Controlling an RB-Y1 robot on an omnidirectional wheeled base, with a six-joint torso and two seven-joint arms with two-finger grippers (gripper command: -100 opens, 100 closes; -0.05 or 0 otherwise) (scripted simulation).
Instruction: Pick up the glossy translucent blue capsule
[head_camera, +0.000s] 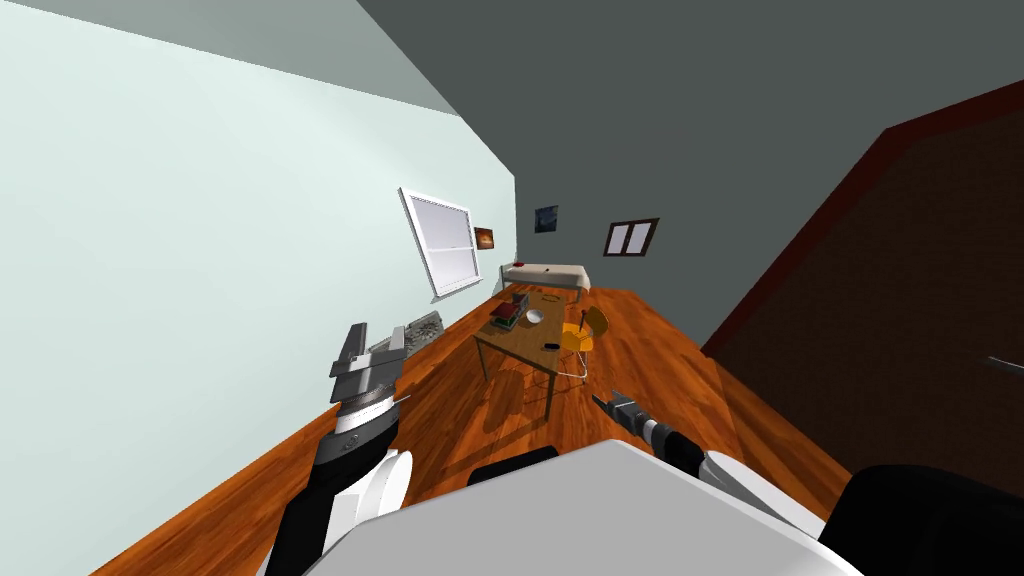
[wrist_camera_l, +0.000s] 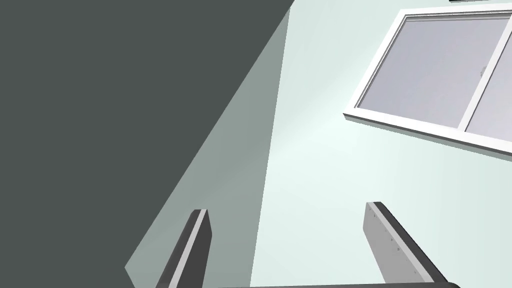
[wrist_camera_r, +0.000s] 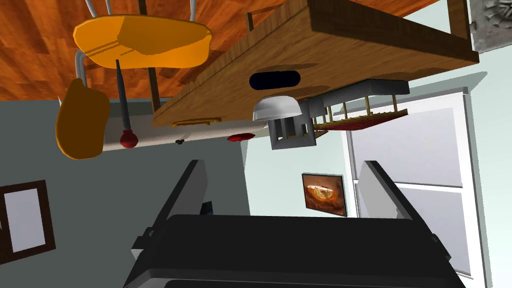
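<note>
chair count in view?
1. An orange chair stands at the wooden table, on the side away from the window. The white-draped table at the back looks big enough to hide another chair.

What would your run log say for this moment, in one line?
stage: away from table | dark capsule: on table near white bowl | left claw: open, raised | right claw: open, facing table
</note>
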